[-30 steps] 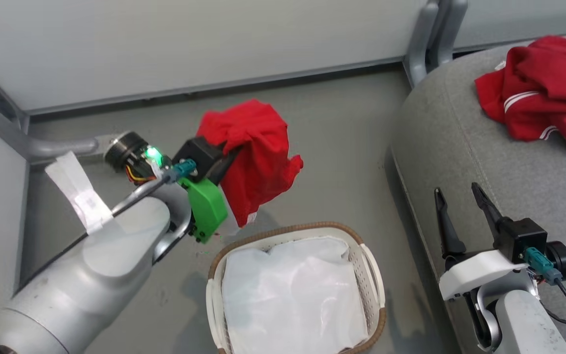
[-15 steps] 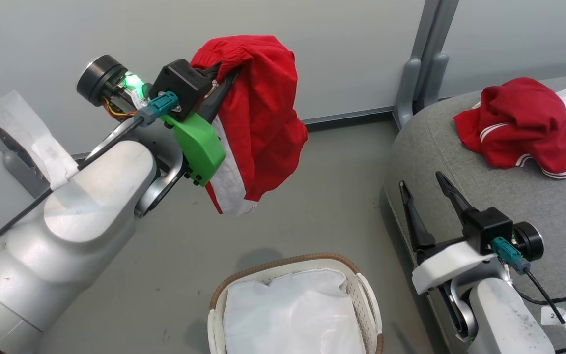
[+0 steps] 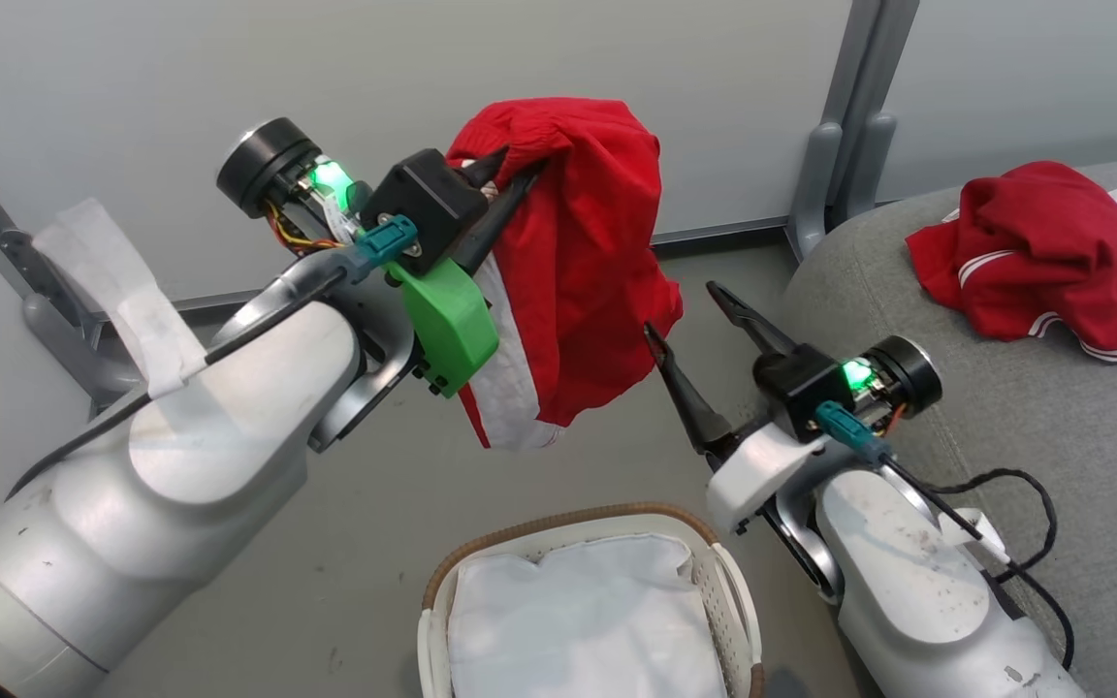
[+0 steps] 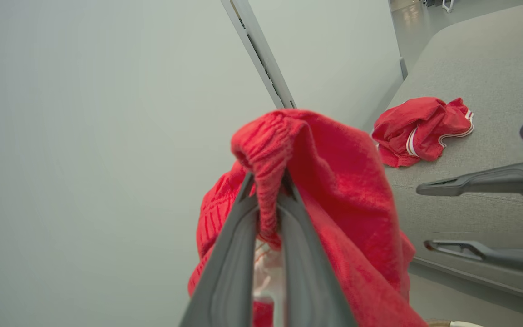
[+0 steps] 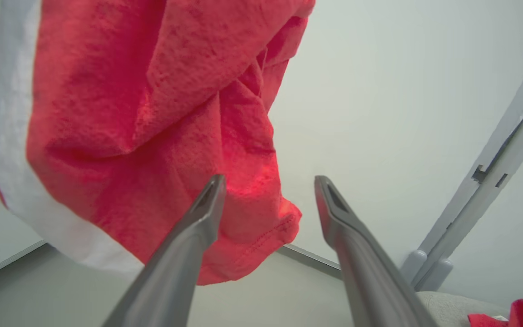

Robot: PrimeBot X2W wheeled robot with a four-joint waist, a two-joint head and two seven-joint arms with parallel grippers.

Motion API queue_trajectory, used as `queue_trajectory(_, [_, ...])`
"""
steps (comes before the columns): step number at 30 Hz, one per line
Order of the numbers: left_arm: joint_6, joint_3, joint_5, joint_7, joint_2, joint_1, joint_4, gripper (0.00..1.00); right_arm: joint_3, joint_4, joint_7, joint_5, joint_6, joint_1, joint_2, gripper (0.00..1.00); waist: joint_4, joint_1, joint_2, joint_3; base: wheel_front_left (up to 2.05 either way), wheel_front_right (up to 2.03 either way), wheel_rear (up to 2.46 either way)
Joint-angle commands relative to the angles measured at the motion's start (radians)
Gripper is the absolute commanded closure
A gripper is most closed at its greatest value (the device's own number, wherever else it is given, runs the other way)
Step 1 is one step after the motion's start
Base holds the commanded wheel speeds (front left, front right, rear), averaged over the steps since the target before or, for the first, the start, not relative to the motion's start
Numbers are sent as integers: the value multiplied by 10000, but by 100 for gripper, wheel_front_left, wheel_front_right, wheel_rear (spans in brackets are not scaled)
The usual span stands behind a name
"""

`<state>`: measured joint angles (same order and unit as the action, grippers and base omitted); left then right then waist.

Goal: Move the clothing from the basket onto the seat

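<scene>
Carrying the red garment [image 3: 588,262] up and away from the basket [image 3: 568,511]: hanging just over the woven rim a second ago, now dangling well above it, over bare floor [image 3: 355,543]. Still clenching the left hand [image 3: 520,165] tight on the gathered waistband, letting the white-striped hem swing free underneath. Swinging the right hand [image 3: 683,308] across from the edge of the seat [image 3: 1053,456] within the last half second, holding it spread wide and grasping nothing, now aiming it at the lower corner of the hanging cloth, just beside it and apparently not yet touching. Tilting the head up as well, shifting the whole head view, so not reading the basket's slide down the frame as a move of the basket. Leaving only the white liner [image 3: 568,620] showing in the basket, with a second red garment [image 3: 1034,252] already lying crumpled on the seat. Probably heading into a handover or a two-handed hold, and still needing the final carry across to the seat.
</scene>
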<state>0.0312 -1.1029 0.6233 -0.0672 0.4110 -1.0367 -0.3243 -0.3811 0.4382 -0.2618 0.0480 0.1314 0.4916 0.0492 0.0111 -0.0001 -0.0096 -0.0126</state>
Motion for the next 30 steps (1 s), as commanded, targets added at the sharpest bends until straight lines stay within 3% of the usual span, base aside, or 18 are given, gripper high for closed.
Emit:
queue_trajectory(1, [14, -33, -36, -22, -42, 116, 67, 100, -164, 257, -49, 6, -14, 249, 135, 0, -50, 1, 96, 30, 0, 0, 0])
queue_trajectory(9, [78, -366, -193, -61, -90, 293, 355, 100, -2032, 1657, -49, 1370, -14, 1532, 1052, 0, -236, 1, 96, 150, 0, 0, 0])
queue_trajectory(14, [128, -552, -205, -17, -163, 427, 559, 100, -4140, 2194, 45, 3039, -14, 2397, 1698, 0, -323, 1, 96, 196, 0, 0, 0])
queue_trajectory(21, [114, -680, -152, -15, -271, 479, 715, 100, -7316, 1753, 226, 5335, -14, 3588, 2455, 0, -433, 1, 96, 224, 0, 0, 0])
queue_trajectory(28, [83, -692, 21, -139, -352, 590, 777, 100, -8283, 2101, 10, 6437, -14, 4244, 2183, 0, -485, 1, 96, 235, 0, 0, 0])
queue_trajectory(29, [93, -689, 58, -148, -362, 609, 798, 100, -8346, 2174, -15, 6521, -14, 4284, 2066, 9, -494, 1, 96, 234, 0, 0, 0])
queue_trajectory(30, [104, -680, 113, -151, -368, 630, 814, 100, -8394, 2233, -27, 6568, -14, 4316, 1993, 46, -502, 1, 96, 232, 0, 0, 0])
